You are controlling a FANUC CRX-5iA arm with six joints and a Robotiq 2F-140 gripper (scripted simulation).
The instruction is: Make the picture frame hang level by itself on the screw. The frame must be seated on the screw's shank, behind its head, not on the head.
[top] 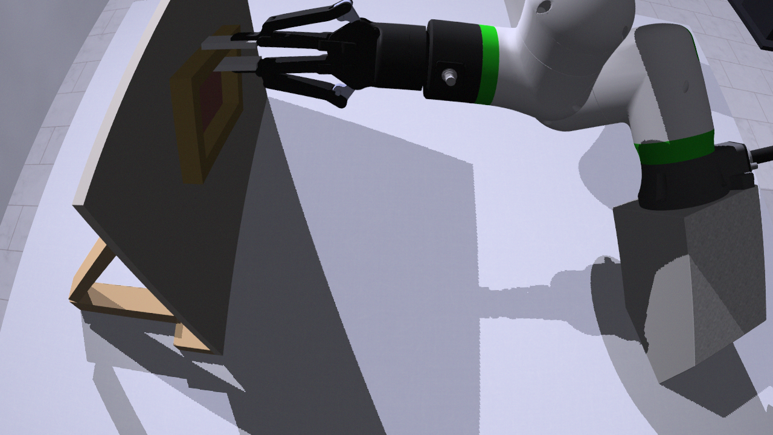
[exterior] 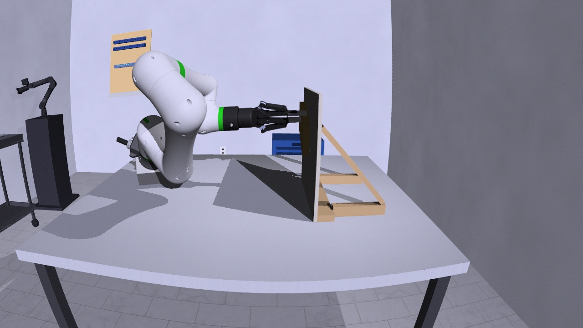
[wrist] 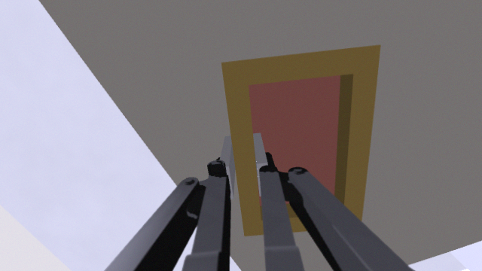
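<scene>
The gripper [wrist: 244,158] pinches one side rail of the gold picture frame [wrist: 354,124] against the dark upright board [top: 162,227], so the grasp looks made, and next comes lifting it onto the unseen screw.

From my feed I see a pale tabletop [exterior: 244,261] on dark legs over a grey tiled floor [exterior: 285,310]. Beyond its far edge — a lavender back wall [exterior: 264,48] with a tan poster [exterior: 130,79]; off the left edge, a black pedestal [exterior: 48,159].
</scene>
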